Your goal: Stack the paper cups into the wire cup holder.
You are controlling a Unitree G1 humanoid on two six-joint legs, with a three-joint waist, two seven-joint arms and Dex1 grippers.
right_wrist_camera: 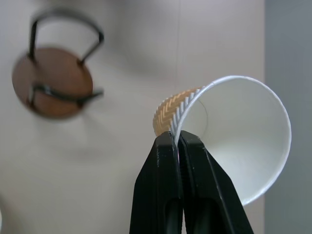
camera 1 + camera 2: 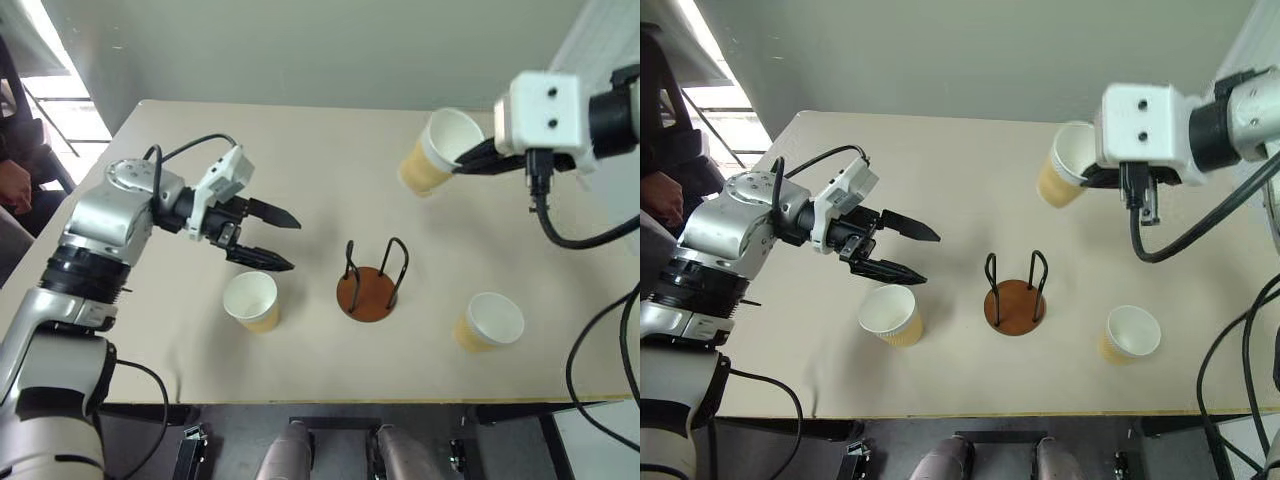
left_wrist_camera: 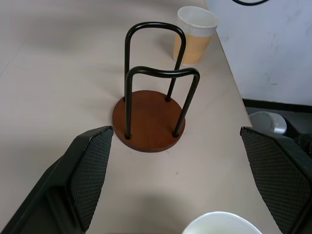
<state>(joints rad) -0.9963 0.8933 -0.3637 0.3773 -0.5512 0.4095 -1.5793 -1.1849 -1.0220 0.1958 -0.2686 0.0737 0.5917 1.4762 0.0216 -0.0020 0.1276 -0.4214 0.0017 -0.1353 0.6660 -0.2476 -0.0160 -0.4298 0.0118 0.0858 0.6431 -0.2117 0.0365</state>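
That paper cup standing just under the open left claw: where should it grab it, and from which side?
Probably by the rim, coming down from above. The cup stands upright with its mouth open, so one finger of the left gripper could slip inside and one outside, pinching the wall. The right gripper holds its own cup that way.

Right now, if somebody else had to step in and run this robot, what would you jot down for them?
Right gripper: shut on the rim of one cup, held tilted in the air, off the table.
Left gripper: open, holding nothing, just behind the left cup.
Holder: mid-table, upright, nothing in it.
Right cup: upright on the table, right of the holder.
Done: one cup picked up.
Left: drop it between the wire loops, then nest the other two inside it.
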